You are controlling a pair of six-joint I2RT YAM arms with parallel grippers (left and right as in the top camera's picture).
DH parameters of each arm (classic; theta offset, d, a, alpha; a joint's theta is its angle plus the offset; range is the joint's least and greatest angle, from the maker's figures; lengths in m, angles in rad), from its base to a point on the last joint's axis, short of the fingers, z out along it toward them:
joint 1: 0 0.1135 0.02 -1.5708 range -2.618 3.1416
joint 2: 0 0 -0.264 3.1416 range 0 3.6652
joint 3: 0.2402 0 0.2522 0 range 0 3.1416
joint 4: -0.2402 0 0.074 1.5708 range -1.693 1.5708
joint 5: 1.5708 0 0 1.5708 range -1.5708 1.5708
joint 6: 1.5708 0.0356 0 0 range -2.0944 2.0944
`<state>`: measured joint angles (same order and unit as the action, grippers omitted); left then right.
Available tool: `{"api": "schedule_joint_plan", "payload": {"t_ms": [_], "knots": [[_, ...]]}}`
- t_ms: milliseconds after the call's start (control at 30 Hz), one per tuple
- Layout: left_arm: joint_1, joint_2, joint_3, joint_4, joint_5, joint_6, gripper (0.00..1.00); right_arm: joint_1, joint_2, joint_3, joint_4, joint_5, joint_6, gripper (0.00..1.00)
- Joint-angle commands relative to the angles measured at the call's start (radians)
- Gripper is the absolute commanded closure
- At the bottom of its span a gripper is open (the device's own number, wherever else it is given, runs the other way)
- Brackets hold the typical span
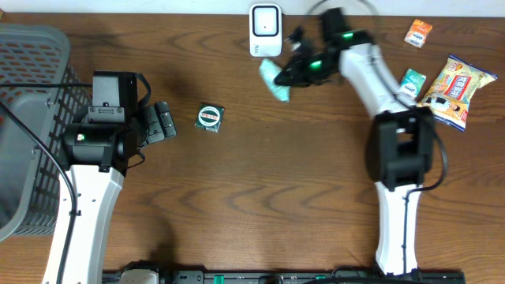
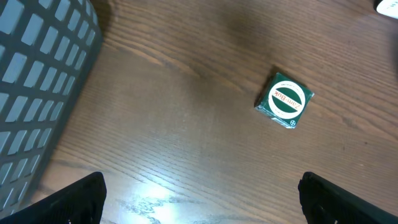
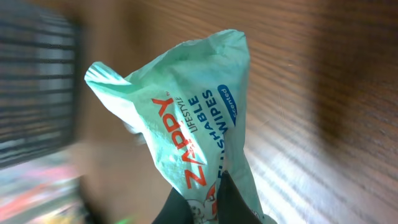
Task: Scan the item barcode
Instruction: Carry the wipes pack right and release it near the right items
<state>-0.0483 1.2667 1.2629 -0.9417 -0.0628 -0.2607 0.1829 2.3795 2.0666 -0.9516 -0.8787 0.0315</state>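
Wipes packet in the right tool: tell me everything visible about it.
Mint-green wipes packet, soft crinkled plastic, printed ZAPPY in orange and WIPES in blue. The right tool is shut on one end, bunching it; the rest sticks out free. Overhead, it is near the white scanner, over the wooden table; contact with the table is unclear.

1. A dark brown table with a wood-grain surface fills the overhead view from edge to edge.
2. Its grain runs in long wavy bands from left to right, with paler streaks between darker ones.
3. Soft light falls from above and leaves a pale patch of glare on the wood in the left wrist view.
4. A faint blurred shadow darkens the wood towards the far edge.
5. A black rail runs along the table's near edge.
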Motion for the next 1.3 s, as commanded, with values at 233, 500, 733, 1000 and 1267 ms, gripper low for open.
{"api": "schedule_joint_plan", "payload": {"t_ms": [233,500,733,1000,1267], "knots": [[0.003,-0.004,0.005,-0.003,-0.013,0.005,0.02,-0.158,-0.043,-0.001,-0.010,-0.681,-0.109,0.94],[0.003,-0.004,0.005,-0.003,-0.013,0.005,0.02,-0.155,-0.043,-0.001,-0.016,-0.683,-0.054,0.99],[0.003,-0.004,0.005,-0.003,-0.013,0.005,0.02,-0.158,-0.044,-0.001,0.087,-0.683,0.106,0.99],[0.003,-0.004,0.005,-0.003,-0.013,0.005,0.02,-0.207,-0.043,-0.001,0.277,-0.682,0.283,0.99],[0.003,-0.004,0.005,-0.003,-0.013,0.005,0.02,-0.261,-0.043,-0.001,0.286,-0.683,0.312,0.99]]}}
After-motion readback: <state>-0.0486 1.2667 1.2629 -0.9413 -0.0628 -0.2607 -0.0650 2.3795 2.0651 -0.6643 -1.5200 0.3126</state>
